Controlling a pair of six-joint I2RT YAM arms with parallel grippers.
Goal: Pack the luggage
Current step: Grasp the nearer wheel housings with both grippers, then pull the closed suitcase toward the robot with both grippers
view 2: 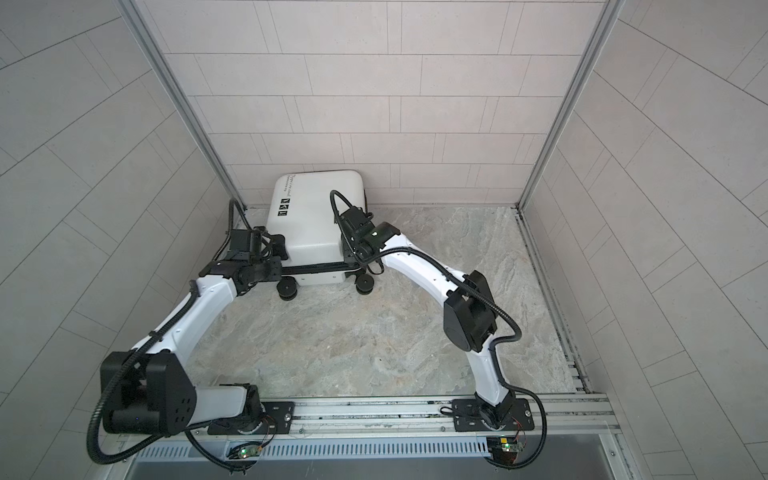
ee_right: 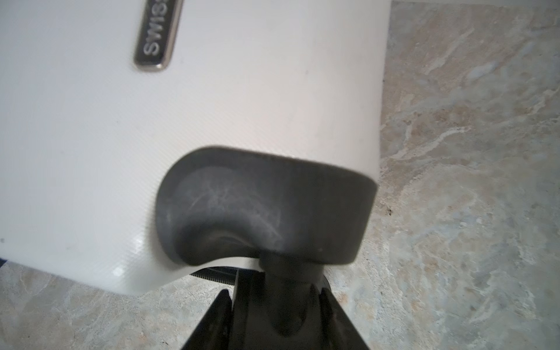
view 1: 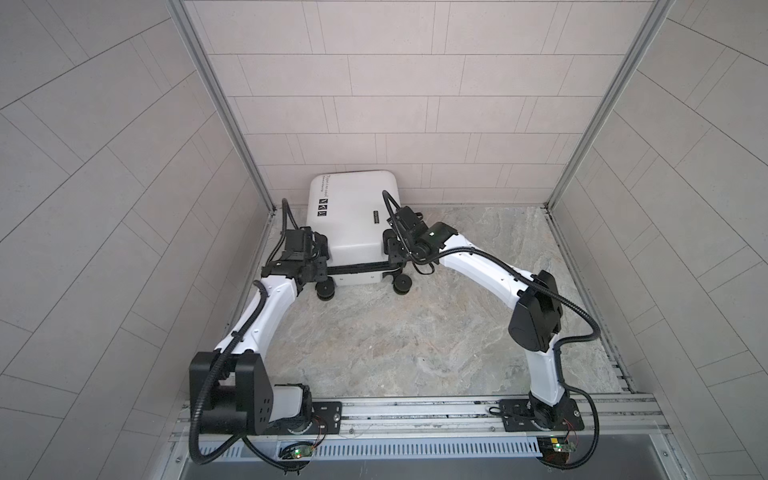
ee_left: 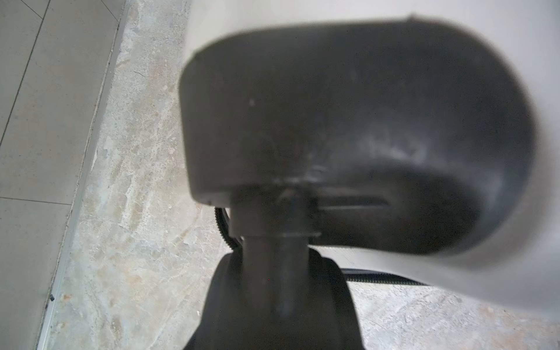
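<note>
Grey tiled walls (view 1: 374, 104) stand on three sides of a stone-look worktop (view 1: 415, 324). The luggage (view 1: 349, 216) lies far back on the left part of the worktop, up against the back wall. Its white shell faces up and its wheels point at the robot. The black zipper band (view 1: 357, 268) looks like one thin line, so I think the case is shut.

Each arm reaches to one corner of the case. The right tool (view 1: 392, 249) is at the right top wheel (ee_right: 281, 303). In the right wrist view its dark fingers (ee_right: 212, 321) sit tight on both sides of that wheel, so it is clamped on it. The left tool (view 1: 320, 251) is at the left top wheel (ee_left: 272, 303). That wrist view is blurry, and I cannot tell if the tool is clamped or only close. The two bottom wheels (view 1: 325, 291) rest on the worktop.

I think the step is to grab the case by its top wheels, to pull it away from the wall or to lift the top half. To do it well:

- Check that the left tool really has its wheel before moving.
- Move both arms together, at the same speed, so the case does not twist.
- Go slowly, because these wheels can turn and slip out of a grip.
- Keep the pull straight toward the middle of the worktop.
- Watch the bottom wheels, since they may roll and let the case swing.
</note>
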